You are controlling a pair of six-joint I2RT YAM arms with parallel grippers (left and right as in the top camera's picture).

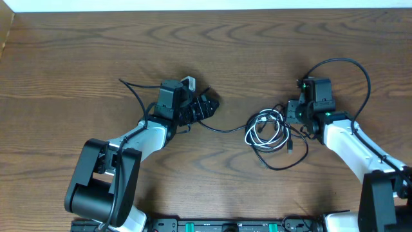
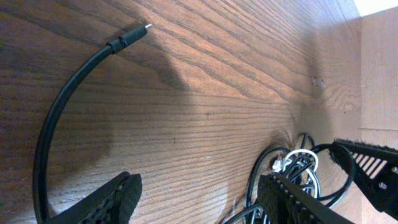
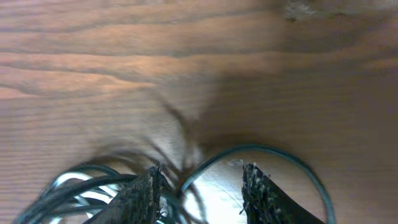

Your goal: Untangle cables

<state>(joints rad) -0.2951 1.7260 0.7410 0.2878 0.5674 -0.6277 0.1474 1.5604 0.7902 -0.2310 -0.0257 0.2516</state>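
Note:
The black cable (image 1: 222,129) and the white cable (image 1: 260,126) lie coiled together on the wooden table between my arms. One black strand runs left from the coil to my left gripper (image 1: 207,106). My left gripper (image 2: 202,199) is open and empty. The black cable (image 2: 62,106) arcs outside its left finger and ends in a plug (image 2: 132,35). The coil with the white cable (image 2: 300,163) lies ahead to the right. My right gripper (image 1: 291,115) sits at the coil's right edge. It (image 3: 199,193) is open, with blurred black strands (image 3: 261,148) between its fingers and white cable (image 3: 87,198) to the left.
Thicker black arm cables (image 1: 351,64) (image 1: 132,90) loop over the right arm and trail behind the left arm. A cardboard wall (image 2: 379,68) stands at the table's far edge. A small black plug (image 1: 290,145) lies at the coil's lower right edge.

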